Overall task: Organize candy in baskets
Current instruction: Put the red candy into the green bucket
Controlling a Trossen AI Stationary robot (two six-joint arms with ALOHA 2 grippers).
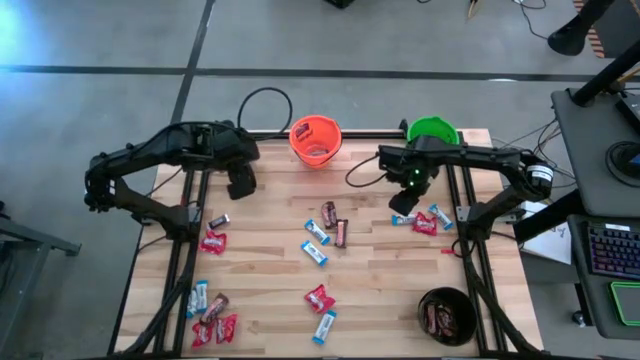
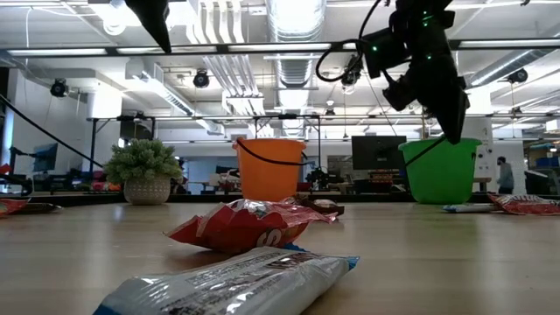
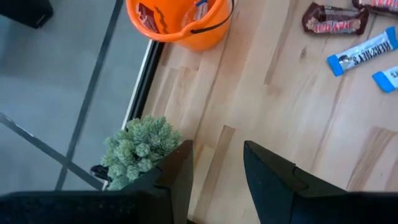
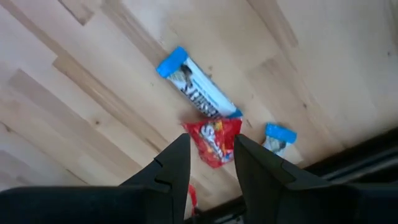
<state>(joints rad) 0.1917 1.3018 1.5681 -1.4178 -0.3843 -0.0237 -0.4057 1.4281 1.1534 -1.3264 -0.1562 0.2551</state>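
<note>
1. The right gripper [image 4: 208, 158] is hovering above the bench's right side, near the far edge, with its dark fingers standing partly apart and nothing between them.
2. Directly below it, a red candy pouch [image 4: 214, 142] is lying flat on the light wooden bench [image 1: 380, 270], touching a light blue-and-white wrapped bar [image 4: 198, 90].
3. The left gripper [image 3: 214, 171] is hanging over the far left corner, fingers partly apart and gripping nothing, beside a fuzzy grey-green plant [image 3: 140, 146].
4. The orange plastic bucket [image 1: 315, 140] and bright green plastic bucket [image 1: 433, 131] are standing at the far edge; the orange one is holding candy.
5. The black round pot [image 1: 447, 315] is sitting at the near right corner, holding dark-wrapped bars.
6. More candy is lying scattered across the middle and near left corner.
</note>
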